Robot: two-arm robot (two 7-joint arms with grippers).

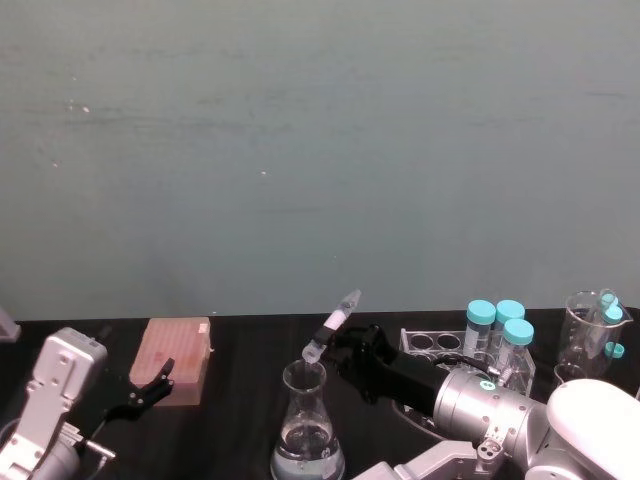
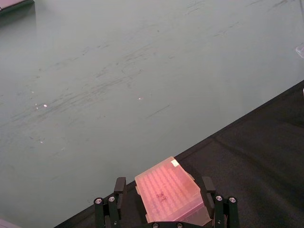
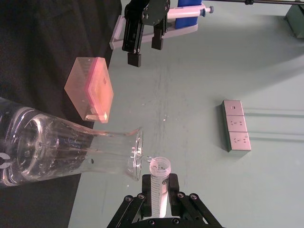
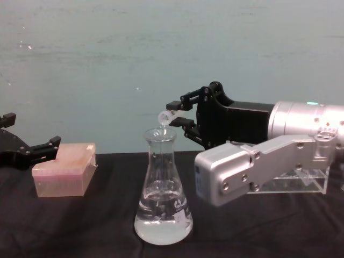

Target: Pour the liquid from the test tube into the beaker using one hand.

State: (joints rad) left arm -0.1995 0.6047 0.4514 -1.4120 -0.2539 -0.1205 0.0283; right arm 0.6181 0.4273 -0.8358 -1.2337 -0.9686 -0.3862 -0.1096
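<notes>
My right gripper (image 1: 338, 342) is shut on the test tube (image 1: 336, 322), a slim clear tube tilted with its flared rim down. The rim (image 4: 166, 116) hangs just over the mouth of the beaker (image 4: 163, 183), a tall clear conical flask standing on the black mat. Clear liquid (image 4: 163, 228) pools in its wide base. In the right wrist view the test tube (image 3: 158, 172) sits between the right gripper (image 3: 159, 187) fingers, its rim at the lip of the beaker (image 3: 71, 152). Whether liquid is in the tube I cannot tell. My left gripper (image 1: 150, 385) is open beside a pink box.
A pink tip box (image 4: 63, 169) lies left of the flask, in front of the left gripper (image 2: 163, 190). Teal-capped tubes (image 1: 500, 325) stand in a clear rack (image 4: 301, 180) at the right, with a glass beaker (image 1: 590, 330) beyond. A teal wall backs the table.
</notes>
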